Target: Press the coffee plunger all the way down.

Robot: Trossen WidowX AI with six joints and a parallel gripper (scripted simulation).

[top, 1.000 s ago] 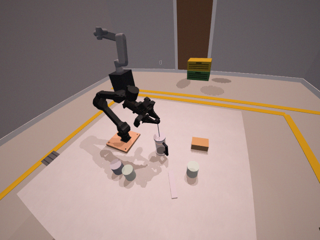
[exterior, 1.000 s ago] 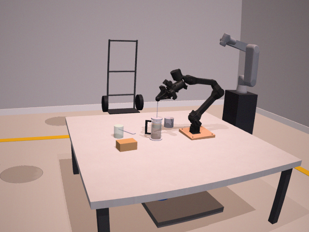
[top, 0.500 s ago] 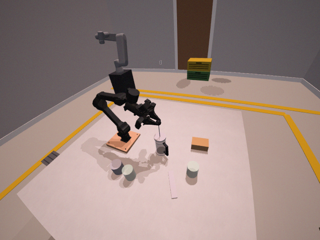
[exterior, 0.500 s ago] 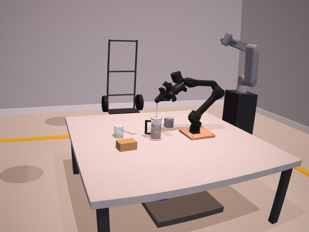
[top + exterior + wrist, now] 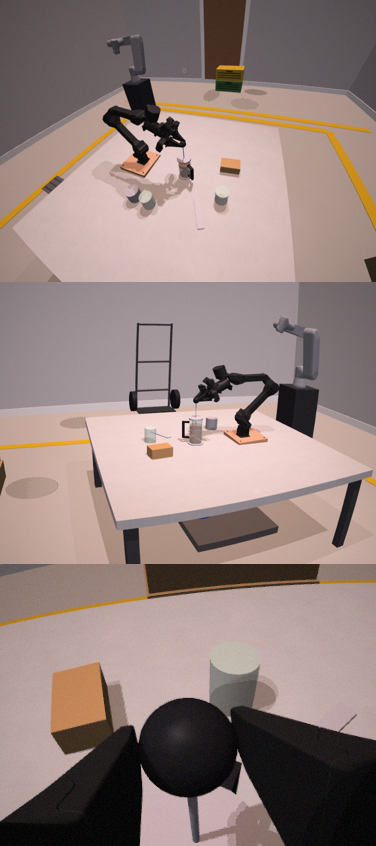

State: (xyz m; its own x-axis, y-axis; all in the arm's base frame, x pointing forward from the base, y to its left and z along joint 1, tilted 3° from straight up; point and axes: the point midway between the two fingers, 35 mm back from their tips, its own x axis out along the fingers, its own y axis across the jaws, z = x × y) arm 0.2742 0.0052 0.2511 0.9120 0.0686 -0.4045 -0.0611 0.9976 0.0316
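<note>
1. The pincer is clenched on the black ball knob of the plunger; in the wrist view both dark fingers press against the knob's sides.
2. Below the knob a thin rod runs straight down into the lid of the coffee press; a length of the rod shows above the lid, so the plunger is not pressed fully down.
3. The coffee press stands upright on the tabletop, a clear cylinder with brown liquid inside and a black handle on one side.
4. The black arm reaches over from its orange base plate, which lies just beside the press.
5. An orange block rests near the press, on the side away from the base plate.
6. A pale green cup stands apart from the press, and a thin flat pale strip lies near that cup.
7. Two more cups, one lilac grey and one pale green, stand touching or nearly touching, on the base plate's side of the press.
8. Off the tabletop, a hand truck stands by the wall, and a grey arm on a black pedestal stands behind the black arm.
</note>
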